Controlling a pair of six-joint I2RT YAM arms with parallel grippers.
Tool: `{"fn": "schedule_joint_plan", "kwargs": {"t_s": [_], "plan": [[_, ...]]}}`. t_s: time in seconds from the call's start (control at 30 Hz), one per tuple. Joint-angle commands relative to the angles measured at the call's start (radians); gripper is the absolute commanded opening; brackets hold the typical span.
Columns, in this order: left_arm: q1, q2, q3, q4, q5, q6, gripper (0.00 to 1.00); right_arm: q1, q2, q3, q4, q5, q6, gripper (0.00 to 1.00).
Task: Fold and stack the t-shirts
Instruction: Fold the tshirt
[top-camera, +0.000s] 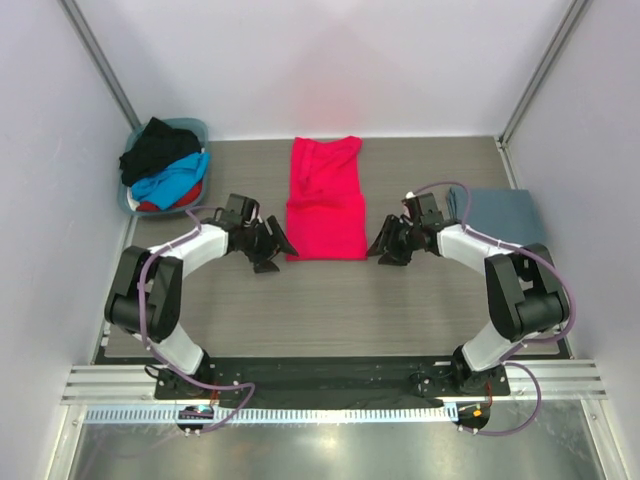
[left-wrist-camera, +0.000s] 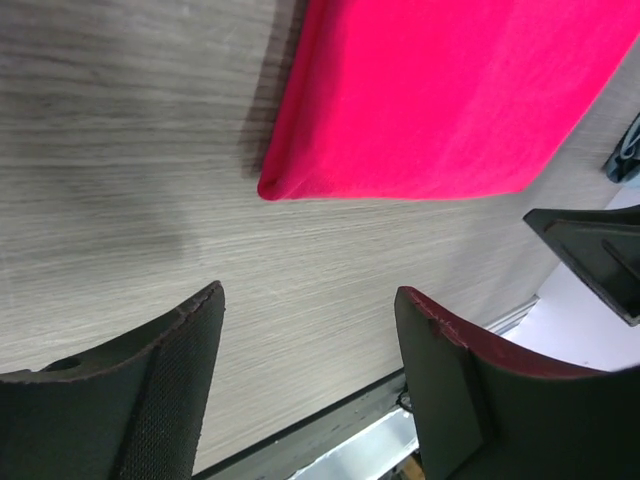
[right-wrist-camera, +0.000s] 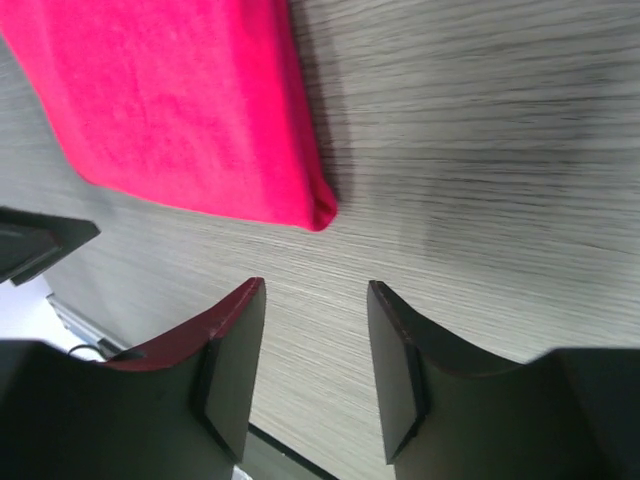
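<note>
A bright red-pink t-shirt (top-camera: 325, 200) lies folded into a long strip at the middle of the table, its near corners showing in the left wrist view (left-wrist-camera: 440, 90) and the right wrist view (right-wrist-camera: 170, 100). My left gripper (top-camera: 275, 245) (left-wrist-camera: 310, 295) stands open just off the shirt's near left corner, nothing between its fingers. Mirroring it, my right gripper (top-camera: 380, 248) (right-wrist-camera: 315, 288) is open and empty beside the near right corner. A folded slate grey-blue t-shirt (top-camera: 500, 212) lies at the right. Black (top-camera: 158, 145), bright blue (top-camera: 172, 182) and red t-shirts are heaped in a basket.
The teal basket (top-camera: 192, 125) sits at the table's back left corner. White walls enclose the table on three sides. A metal rail (top-camera: 330, 380) runs along the near edge by the arm bases. Bare wood-grain tabletop (top-camera: 330, 300) lies between the shirt and the bases.
</note>
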Motion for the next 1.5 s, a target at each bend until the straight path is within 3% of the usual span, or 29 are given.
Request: {"fn": "schedule_joint_plan", "kwargs": {"t_s": [0.0, 0.23, 0.4, 0.5, 0.6, 0.63, 0.7, 0.93, 1.17, 1.27, 1.37, 1.47], "plan": [[-0.004, -0.011, -0.002, 0.104, 0.014, -0.017, 0.7, 0.009, 0.004, -0.015, 0.117, -0.053, 0.035, 0.5], [-0.004, 0.064, 0.007, 0.146, 0.025, -0.031, 0.58, 0.015, 0.107, 0.005, 0.177, -0.065, 0.07, 0.44], [-0.004, 0.091, 0.013, 0.16, 0.017, -0.036, 0.58, 0.026, 0.16, 0.022, 0.192, -0.056, 0.076, 0.42], [-0.004, 0.107, 0.013, 0.16, 0.016, -0.036, 0.56, 0.028, 0.177, 0.026, 0.212, -0.05, 0.088, 0.36], [-0.004, 0.117, 0.007, 0.161, 0.011, -0.039, 0.54, 0.031, 0.194, 0.034, 0.215, -0.045, 0.095, 0.18], [-0.004, 0.115, 0.004, 0.163, 0.007, -0.037, 0.53, 0.032, 0.194, 0.034, 0.217, -0.042, 0.095, 0.07], [-0.004, 0.118, -0.004, 0.163, -0.003, -0.036, 0.51, 0.034, 0.19, 0.036, 0.217, -0.042, 0.096, 0.01], [-0.004, 0.141, -0.004, 0.195, -0.041, -0.044, 0.41, 0.034, 0.185, 0.034, 0.218, -0.048, 0.088, 0.01], [-0.004, 0.201, 0.028, 0.19, -0.065, -0.057, 0.37, 0.035, 0.182, 0.042, 0.22, -0.053, 0.096, 0.01], [-0.004, 0.225, 0.045, 0.189, -0.092, -0.056, 0.27, 0.038, 0.18, 0.045, 0.217, -0.056, 0.099, 0.01], [-0.004, 0.229, 0.055, 0.187, -0.119, -0.05, 0.01, 0.04, 0.18, 0.052, 0.209, -0.059, 0.099, 0.01], [-0.008, 0.206, 0.062, 0.158, -0.113, -0.024, 0.0, 0.049, 0.17, 0.066, 0.175, -0.06, 0.096, 0.01]]}}
